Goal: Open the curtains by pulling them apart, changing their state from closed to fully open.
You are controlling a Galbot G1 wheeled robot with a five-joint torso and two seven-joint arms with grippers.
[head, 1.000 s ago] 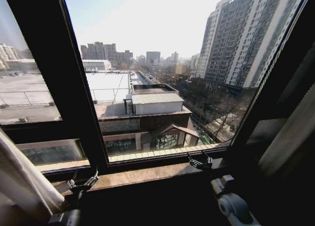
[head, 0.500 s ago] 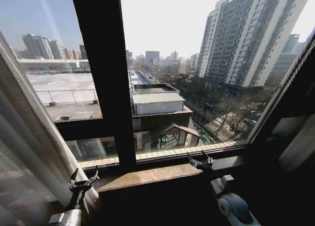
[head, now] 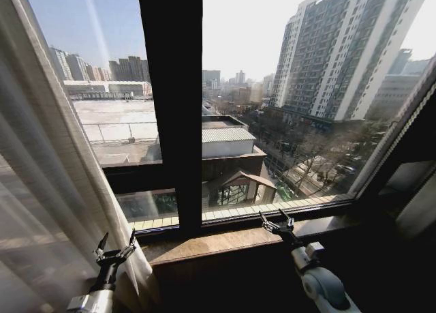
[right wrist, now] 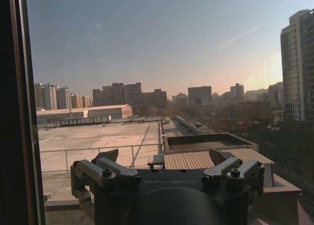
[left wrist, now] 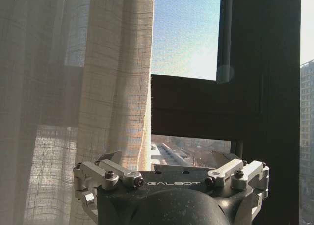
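The curtains (head: 48, 190) hang as a sheer, cream, pleated panel along the left side of the head view, reaching from the top left corner down to the window sill (head: 225, 239), their inner edge running diagonally toward the lower middle-left. In the left wrist view the same fabric (left wrist: 98, 87) fills the left half, daylight showing through its weave, with its free edge hanging just beside the dark window frame (left wrist: 265, 87). The left gripper (head: 114, 248) sits low at the near left, right in front of the curtain's lower edge; its jaws are spread apart and hold nothing, and whether a finger brushes the fabric cannot be told. The right gripper (head: 276, 224) rests near the sill at the right of centre, well apart from the curtain, its jaws likewise spread wide with nothing between them; the right wrist view shows both its fingers (right wrist: 113, 172) parted against open glass and the rooftops beyond. A thick vertical frame bar (head: 170, 108) stands between the two grippers, splitting the window. No containers are in the scene.
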